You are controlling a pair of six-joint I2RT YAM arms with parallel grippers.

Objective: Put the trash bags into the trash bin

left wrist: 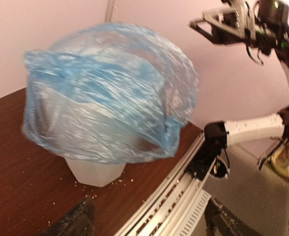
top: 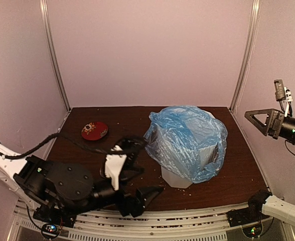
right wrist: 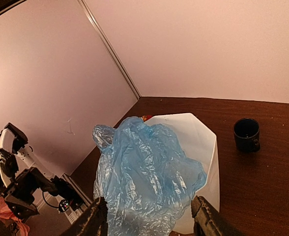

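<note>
The light-blue bag [top: 185,138] is seen draped over the top of the white bin [top: 176,178], which stands upright on the brown table [top: 238,170], right of its middle. The bag is puffed up in a wrinkled dome and hangs down over the upper walls, so that only the narrow base of the bin is left bare in the overhead view. From the right wrist view, part of the white rim is shown uncovered on the side toward a dark mug [right wrist: 246,134], which stands apart from the bin. How far the film reaches inside the bin cannot be told.

The left gripper [top: 146,201] is held low near the front edge of the table, left of the bin and clear of it; its fingers [left wrist: 78,220] are spread wide and nothing is held between them. The right gripper [top: 260,120] is raised high at the right wall, well apart from the bag, with its fingers [right wrist: 94,221] parted and nothing grasped.

A small red plate [top: 94,130] lies at the back left of the table.
</note>
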